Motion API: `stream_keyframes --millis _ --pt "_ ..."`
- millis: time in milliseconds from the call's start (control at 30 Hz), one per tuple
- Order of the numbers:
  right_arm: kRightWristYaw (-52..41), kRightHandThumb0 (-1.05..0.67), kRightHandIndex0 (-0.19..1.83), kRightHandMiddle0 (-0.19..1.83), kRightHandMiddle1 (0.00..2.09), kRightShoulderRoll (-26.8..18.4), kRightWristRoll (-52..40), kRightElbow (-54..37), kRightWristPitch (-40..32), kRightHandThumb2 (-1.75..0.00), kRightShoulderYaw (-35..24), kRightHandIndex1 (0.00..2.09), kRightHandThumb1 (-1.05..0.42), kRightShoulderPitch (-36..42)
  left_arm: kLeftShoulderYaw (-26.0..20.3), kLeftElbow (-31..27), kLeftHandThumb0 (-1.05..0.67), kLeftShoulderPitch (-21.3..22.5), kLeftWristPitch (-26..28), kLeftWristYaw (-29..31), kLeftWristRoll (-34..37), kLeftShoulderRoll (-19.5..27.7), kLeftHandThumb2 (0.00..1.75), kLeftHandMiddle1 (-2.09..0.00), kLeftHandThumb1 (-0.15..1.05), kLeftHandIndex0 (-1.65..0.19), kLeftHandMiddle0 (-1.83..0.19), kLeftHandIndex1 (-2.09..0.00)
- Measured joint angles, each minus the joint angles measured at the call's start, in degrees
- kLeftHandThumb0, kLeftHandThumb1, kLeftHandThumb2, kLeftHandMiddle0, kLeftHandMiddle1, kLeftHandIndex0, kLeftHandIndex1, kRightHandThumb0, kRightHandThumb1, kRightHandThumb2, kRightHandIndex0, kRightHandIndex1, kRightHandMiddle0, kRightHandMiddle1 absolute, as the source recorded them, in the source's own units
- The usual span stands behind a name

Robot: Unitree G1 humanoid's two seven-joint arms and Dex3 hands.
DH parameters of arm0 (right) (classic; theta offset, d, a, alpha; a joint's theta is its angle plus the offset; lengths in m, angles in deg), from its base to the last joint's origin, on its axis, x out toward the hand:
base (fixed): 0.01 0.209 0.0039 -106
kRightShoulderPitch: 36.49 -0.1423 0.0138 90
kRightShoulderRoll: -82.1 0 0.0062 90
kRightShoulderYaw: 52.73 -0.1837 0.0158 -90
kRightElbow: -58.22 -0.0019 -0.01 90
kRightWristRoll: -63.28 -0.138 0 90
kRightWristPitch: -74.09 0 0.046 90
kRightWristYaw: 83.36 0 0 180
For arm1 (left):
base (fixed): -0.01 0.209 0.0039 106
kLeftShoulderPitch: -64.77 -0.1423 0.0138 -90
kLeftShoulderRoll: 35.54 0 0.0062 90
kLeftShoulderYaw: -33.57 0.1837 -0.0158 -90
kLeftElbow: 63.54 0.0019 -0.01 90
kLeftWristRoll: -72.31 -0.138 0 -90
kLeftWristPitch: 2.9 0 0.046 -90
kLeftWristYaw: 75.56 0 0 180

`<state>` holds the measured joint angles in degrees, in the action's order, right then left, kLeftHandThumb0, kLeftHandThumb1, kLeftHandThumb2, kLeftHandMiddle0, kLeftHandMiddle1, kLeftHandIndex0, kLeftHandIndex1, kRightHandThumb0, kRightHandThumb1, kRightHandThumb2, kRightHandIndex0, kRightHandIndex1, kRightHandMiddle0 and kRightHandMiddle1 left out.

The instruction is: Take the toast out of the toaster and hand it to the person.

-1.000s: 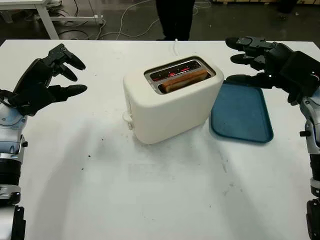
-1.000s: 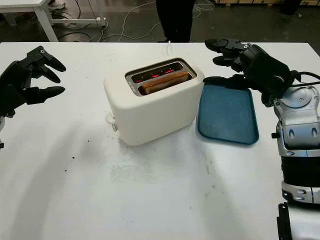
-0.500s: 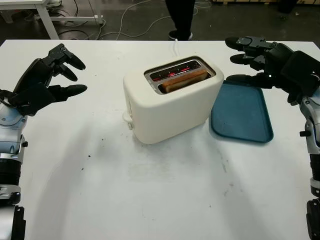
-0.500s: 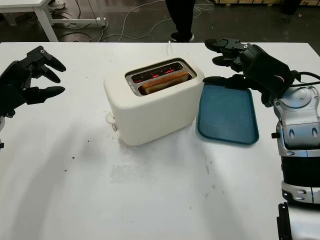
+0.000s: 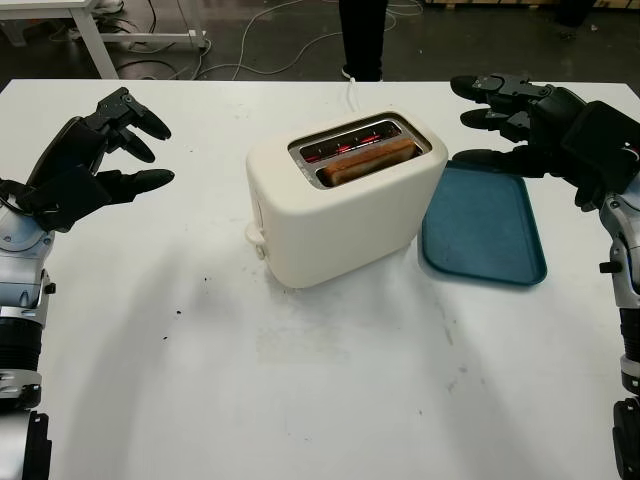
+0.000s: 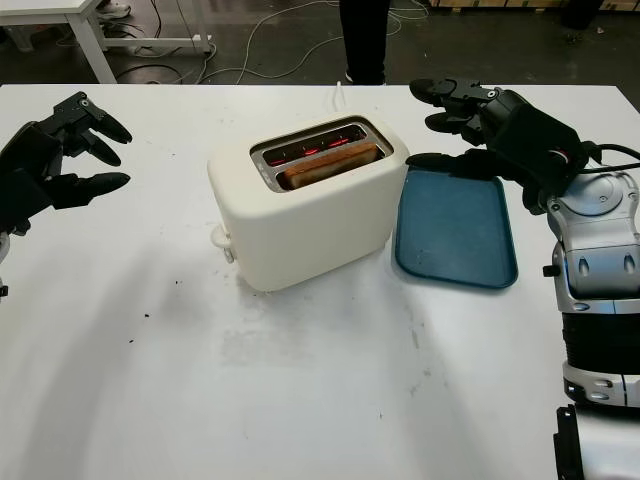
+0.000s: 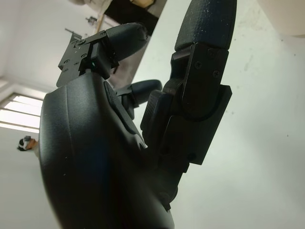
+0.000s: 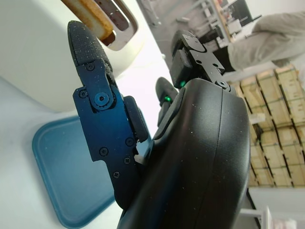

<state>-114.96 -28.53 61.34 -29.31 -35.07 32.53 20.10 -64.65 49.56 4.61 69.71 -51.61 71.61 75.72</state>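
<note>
A cream toaster (image 5: 340, 205) stands mid-table with a browned slice of toast (image 5: 368, 160) sticking up from its nearer slot; the far slot glows red. My right hand (image 5: 505, 120) hovers open to the right of the toaster, above the far edge of a blue tray (image 5: 485, 228). My left hand (image 5: 110, 150) is held open over the table's left side, well away from the toaster. The toast's end (image 8: 88, 14) and the tray (image 8: 71, 183) also show in the right wrist view. A person's legs (image 5: 362, 35) stand beyond the table's far edge.
The toaster's white cord (image 5: 351, 93) runs off the far edge. Dark crumbs (image 5: 180, 310) dot the white table (image 5: 300, 400) in front. Cables and a table leg (image 5: 95, 40) lie on the floor behind.
The person's legs behind the table have shifted a little. Both hands, the toaster and the toast are where they were.
</note>
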Motion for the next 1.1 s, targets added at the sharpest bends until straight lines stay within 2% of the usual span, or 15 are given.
stream_keyframes --millis 1100 --pt "-0.4 -0.67 0.00 0.29 0.00 0.0 -0.2 0.0 0.0 0.00 0.0 0.56 -0.80 -0.3 0.0 0.0 -1.05 0.0 0.0 0.0 0.0 -0.1 0.23 -1.63 0.92 -0.08 -0.11 -1.54"
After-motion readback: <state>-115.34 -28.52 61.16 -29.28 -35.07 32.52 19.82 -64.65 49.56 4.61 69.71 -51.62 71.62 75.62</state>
